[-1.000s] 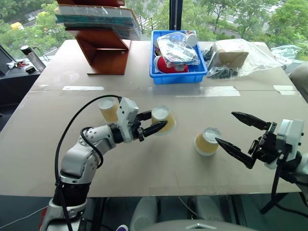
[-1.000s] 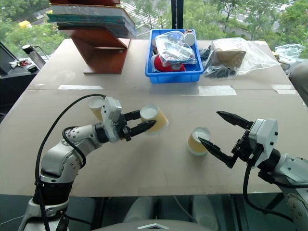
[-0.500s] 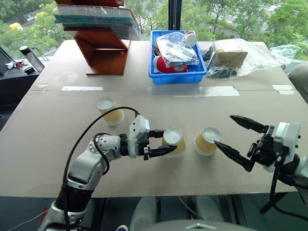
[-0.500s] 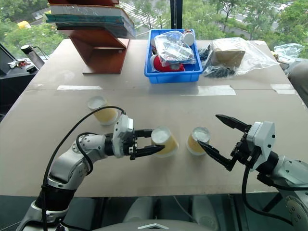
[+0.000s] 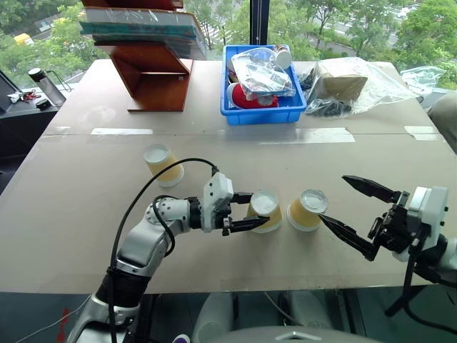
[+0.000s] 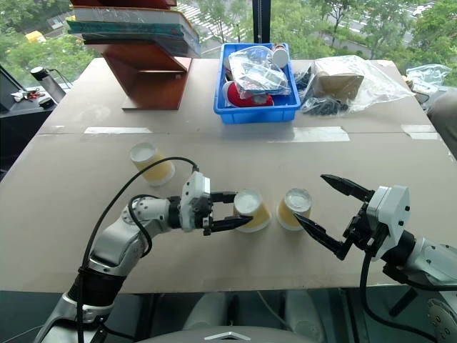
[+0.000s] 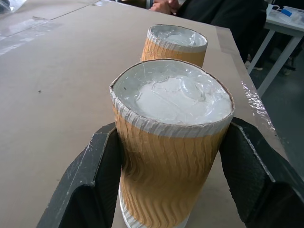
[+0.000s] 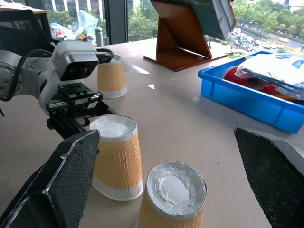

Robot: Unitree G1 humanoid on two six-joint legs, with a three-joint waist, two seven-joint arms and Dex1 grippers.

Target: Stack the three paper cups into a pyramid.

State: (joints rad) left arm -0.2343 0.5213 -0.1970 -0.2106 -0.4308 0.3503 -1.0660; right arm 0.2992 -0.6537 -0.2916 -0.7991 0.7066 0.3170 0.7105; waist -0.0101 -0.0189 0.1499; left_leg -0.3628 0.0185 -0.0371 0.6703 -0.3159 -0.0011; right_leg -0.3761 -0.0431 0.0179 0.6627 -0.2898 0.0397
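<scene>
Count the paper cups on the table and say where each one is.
3. One cup is held in the left claw, one cup stands just to its right, and one cup stands apart on the left.

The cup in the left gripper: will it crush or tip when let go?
The held cup is thin ribbed paper, so probably light and crushable under a hard squeeze from the left gripper. It stands upside down, wide rim lowest, so it likely sits stable.

Left tool (image 7: 173,190) clamps upturned cup (image 7: 173,142) — second cup (image 7: 175,43) just beyond.
</scene>
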